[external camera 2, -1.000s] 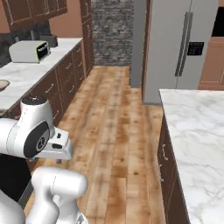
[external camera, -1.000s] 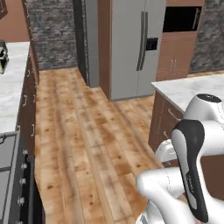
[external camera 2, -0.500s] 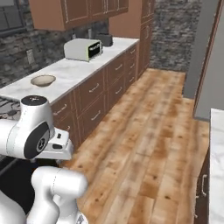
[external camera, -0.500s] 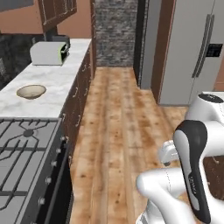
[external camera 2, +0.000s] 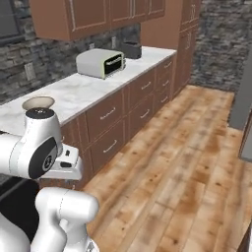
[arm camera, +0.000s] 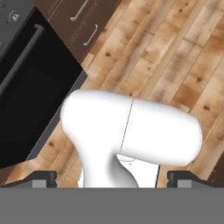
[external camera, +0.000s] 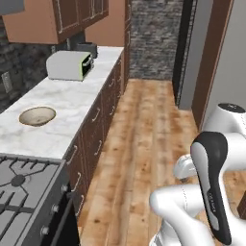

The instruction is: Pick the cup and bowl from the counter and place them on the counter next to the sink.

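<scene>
The bowl (external camera: 37, 116), round and cream inside with a golden-brown rim, rests on the white marble counter (external camera: 77, 108) between the stove and a toaster oven. In the right base view the bowl (external camera 2: 38, 102) peeks out just behind my arm's upper joint, on the same counter (external camera 2: 83, 91). My gripper (arm camera: 113, 178) is open, its two dark fingertips (arm camera: 43, 178) wide apart. It points down at the wooden floor beside the oven front, with nothing between the fingers. The arm is folded close over the base, well away from the bowl. The cup and the sink are out of view.
A grey gas stove (external camera: 21, 192) lies at the near left with a black oven front (arm camera: 26, 100) below it. A pale toaster oven (external camera: 69, 65) stands farther along the counter, with a dark appliance (external camera: 86, 48) behind. Brown drawers (external camera 2: 113, 118) line the aisle of wooden floor (external camera: 139, 134).
The whole picture has shifted: the base has turned, swinging the view from the fridge and island round to the stove-side counter, which is nearer with the bowl on it. The gripper stays open.
</scene>
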